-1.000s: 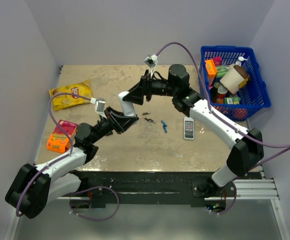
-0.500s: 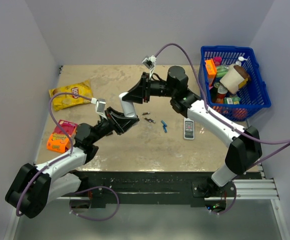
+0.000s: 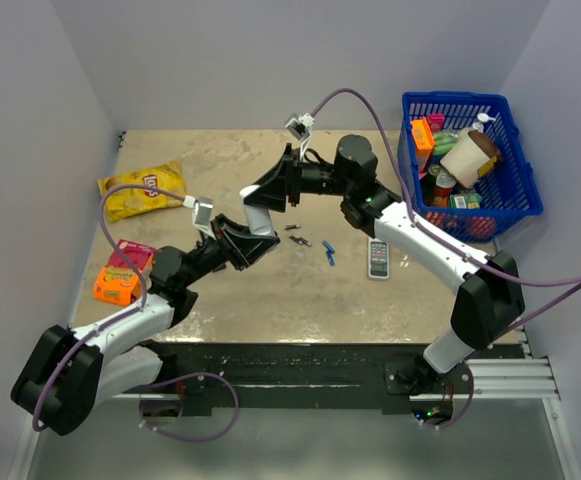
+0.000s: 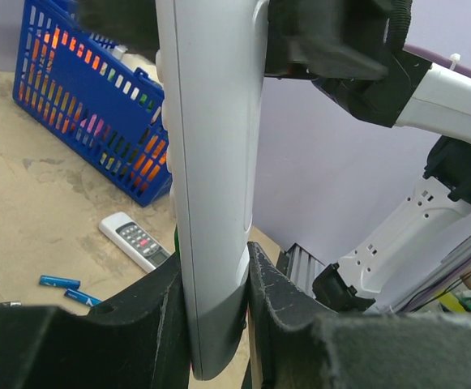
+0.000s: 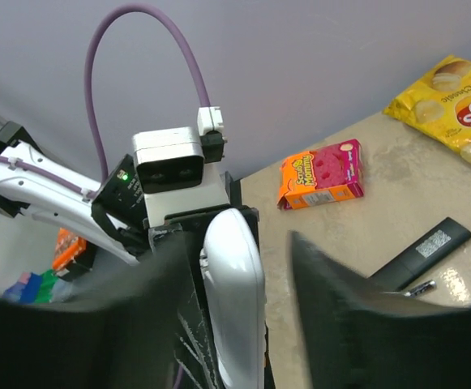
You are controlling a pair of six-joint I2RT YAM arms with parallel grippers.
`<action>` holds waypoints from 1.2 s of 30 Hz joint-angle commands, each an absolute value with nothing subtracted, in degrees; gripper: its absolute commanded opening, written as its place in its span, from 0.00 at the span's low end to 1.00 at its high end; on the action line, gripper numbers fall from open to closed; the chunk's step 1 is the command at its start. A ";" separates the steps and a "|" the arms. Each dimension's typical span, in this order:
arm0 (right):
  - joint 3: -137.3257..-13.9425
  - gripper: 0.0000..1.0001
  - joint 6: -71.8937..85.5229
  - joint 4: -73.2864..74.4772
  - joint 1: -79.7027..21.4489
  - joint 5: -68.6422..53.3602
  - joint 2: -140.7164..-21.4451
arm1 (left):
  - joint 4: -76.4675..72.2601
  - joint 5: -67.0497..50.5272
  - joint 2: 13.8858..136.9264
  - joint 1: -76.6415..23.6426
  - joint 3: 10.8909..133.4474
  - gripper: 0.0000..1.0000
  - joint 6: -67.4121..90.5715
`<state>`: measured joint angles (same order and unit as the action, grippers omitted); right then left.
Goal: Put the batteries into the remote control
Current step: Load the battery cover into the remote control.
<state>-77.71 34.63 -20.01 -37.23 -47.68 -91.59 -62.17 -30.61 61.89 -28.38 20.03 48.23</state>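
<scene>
Grip by left end effector (image 4: pixel 215 320) on lower end of white remote control (image 4: pixel 211 162), pads pressed to both sides, bar raised above bench (image 3: pixel 220 300). At upper end, right end effector (image 5: pixel 239 279) spread wider than bar, straddling it, gap showing beside one finger. On bench below: grey-white remote (image 3: pixel 378 258), blue cells (image 4: pixel 60 282).
</scene>
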 commanded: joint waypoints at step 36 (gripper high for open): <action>-79.55 0.91 24.51 1.32 -40.08 -22.22 -80.95 | -50.96 -27.15 58.89 -30.32 26.19 0.00 36.91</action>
